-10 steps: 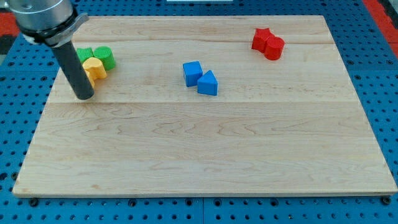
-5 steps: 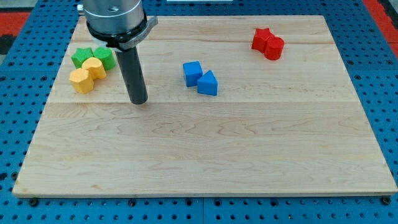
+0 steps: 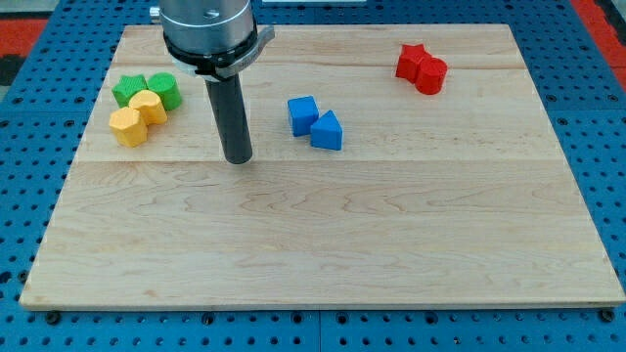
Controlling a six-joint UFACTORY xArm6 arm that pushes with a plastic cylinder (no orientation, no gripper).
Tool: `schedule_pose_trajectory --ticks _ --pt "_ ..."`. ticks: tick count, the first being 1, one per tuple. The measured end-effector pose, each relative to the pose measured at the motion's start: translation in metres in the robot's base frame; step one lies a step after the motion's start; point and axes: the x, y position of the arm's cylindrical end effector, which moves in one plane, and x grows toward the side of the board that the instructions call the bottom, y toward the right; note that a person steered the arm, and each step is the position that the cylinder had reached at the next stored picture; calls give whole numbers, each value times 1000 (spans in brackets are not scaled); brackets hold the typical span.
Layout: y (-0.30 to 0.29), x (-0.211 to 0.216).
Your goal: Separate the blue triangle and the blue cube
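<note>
The blue cube (image 3: 302,114) and the blue triangle (image 3: 328,131) sit touching near the middle of the wooden board (image 3: 323,244), the cube up-left of the triangle. My tip (image 3: 238,157) rests on the board to the view's left of both, about a block's width lower than the cube and clear of it. The dark rod rises from the tip to the arm at the view's top.
Two green blocks (image 3: 147,90) and two yellow blocks (image 3: 137,116) cluster at the view's upper left. A red star (image 3: 412,61) and a red block (image 3: 431,74) sit touching at the upper right. Blue pegboard (image 3: 606,147) surrounds the board.
My tip has moved steadily to the view's right, from beside the yellow blocks toward the blue pair. No block has moved in the last half second.
</note>
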Motion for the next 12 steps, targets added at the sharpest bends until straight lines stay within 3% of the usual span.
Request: schedule_pose_trajectory --ticks 5,7,9,12 --pt "46 0" --pt "80 24" --pt "101 -20" --pt "56 -99"
